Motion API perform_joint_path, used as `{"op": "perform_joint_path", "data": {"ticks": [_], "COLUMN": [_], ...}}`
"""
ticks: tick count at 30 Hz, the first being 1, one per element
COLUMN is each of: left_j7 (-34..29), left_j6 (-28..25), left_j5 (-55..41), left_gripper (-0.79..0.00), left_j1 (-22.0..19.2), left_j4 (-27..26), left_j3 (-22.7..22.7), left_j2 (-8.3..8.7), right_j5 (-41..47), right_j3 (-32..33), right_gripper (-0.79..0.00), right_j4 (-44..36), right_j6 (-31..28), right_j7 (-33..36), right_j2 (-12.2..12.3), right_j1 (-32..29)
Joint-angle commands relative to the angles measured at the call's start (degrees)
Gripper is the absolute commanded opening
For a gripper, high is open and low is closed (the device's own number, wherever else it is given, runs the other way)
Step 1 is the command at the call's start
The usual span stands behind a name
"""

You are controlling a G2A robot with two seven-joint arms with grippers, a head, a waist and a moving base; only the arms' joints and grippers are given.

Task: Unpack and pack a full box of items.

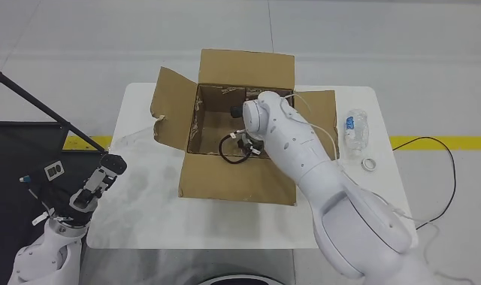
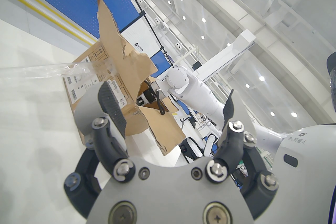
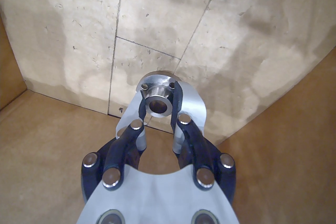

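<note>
Flanged metal hub [image 3: 157, 103], one, in cardboard box [image 3: 52, 156]: likely heavy, rigid, slick; right gripper [image 3: 160, 99] clamps its neck, the soundest hold.

The white desk [image 1: 150, 210] is rectangular with rounded corners. An open cardboard box [image 1: 237, 181] stands on it around the middle, nearer the far edge, with all four flaps folded outward; the near flap sticks out above the desk top and the left flap has a torn edge. On the desk's right side, beside the box's right flap, a clear plastic bottle [image 1: 356, 131] lies on its side. A small roll of tape [image 1: 369, 164] lies flat just nearer than the bottle. Left of the box, near the torn flap, sits a crumpled piece of clear plastic film [image 1: 134, 140].
</note>
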Motion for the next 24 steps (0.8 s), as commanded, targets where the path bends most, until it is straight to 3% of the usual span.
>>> {"op": "perform_joint_path", "data": {"ticks": [1,6,13,24], "left_j7": [0.0,0.0,0.0,0.0], "left_j6": [0.0,0.0,0.0,0.0], "left_j5": [0.0,0.0,0.0,0.0], "left_gripper": [0.000,0.000,0.000,0.000], "left_j1": [0.0,0.0,0.0,0.0], "left_j4": [0.0,0.0,0.0,0.0], "left_j3": [0.0,0.0,0.0,0.0], "left_j2": [0.00,0.00,0.00,0.00], "right_j5": [0.2,0.7,2.6,4.6], "right_j3": [0.2,1.0,3.1,8.1], "right_gripper": [-0.785,-0.785,-0.785,-0.785], "right_j4": [0.5,1.3,0.9,-5.5], "right_j6": [-0.3,-1.3,-7.1,-19.6], "right_j7": [-0.5,-2.1,-3.9,-7.3], "right_j2": [-0.1,-0.1,1.0,5.4], "right_j1": [0.3,1.5,2.6,1.2]}}
